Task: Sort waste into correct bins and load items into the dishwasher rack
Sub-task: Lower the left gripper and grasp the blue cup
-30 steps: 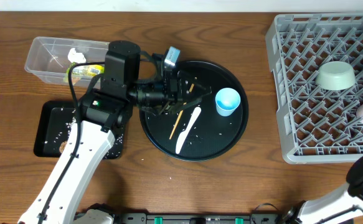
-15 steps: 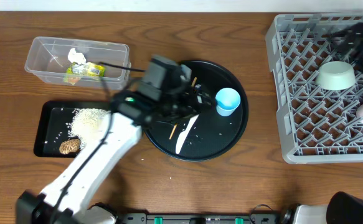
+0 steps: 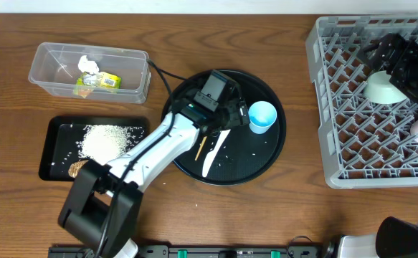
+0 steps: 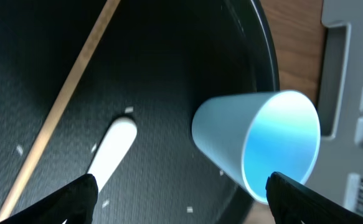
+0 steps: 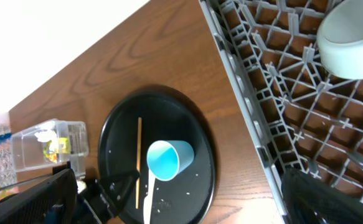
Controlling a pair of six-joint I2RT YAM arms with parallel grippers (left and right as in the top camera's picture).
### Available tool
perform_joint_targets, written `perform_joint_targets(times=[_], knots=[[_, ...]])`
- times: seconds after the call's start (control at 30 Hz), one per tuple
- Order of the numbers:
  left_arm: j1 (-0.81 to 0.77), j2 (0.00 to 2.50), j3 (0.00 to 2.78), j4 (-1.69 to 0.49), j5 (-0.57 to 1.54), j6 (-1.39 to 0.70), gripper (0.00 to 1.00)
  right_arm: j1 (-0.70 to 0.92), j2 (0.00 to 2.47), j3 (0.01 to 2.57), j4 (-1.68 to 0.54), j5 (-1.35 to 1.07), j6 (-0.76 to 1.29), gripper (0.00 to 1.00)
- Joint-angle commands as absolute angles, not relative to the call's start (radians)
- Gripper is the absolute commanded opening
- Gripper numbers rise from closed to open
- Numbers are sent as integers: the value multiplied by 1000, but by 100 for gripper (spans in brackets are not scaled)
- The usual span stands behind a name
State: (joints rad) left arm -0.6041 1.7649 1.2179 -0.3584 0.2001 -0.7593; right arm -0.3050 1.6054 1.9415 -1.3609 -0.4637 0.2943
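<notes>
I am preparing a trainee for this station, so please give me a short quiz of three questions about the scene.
1. True or false: the blue plastic cup stands on the large round black tray.
2. Where does the heap of loose white rice lie? A: blue plastic cup. B: shallow black rectangular tray. C: large round black tray.
3. Fill in: the mint-white bowl lies inside the large grey plastic dishwasher ___.
Key: 1 true; 2 B; 3 rack.
</notes>
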Motion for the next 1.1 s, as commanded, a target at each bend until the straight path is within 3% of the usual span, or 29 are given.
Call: perform_joint_targets(times=[0.0, 0.4, 0.87, 1.07], knots=[[-625, 1777, 1229, -327, 93, -730, 88, -300, 1607, 1927, -1372, -421, 272, 99], [-710, 1793, 1231, -260, -35, -680, 84, -300, 1607, 1783, -1338, -393, 264, 99], [-715, 1873, 1231, -251, -35, -683, 84, -300, 1607, 1709, -1318, -393, 253, 99], [-715, 1887, 1231, -234, -35, -686, 74, -300, 1607, 1709, -1324, -393, 245, 99]])
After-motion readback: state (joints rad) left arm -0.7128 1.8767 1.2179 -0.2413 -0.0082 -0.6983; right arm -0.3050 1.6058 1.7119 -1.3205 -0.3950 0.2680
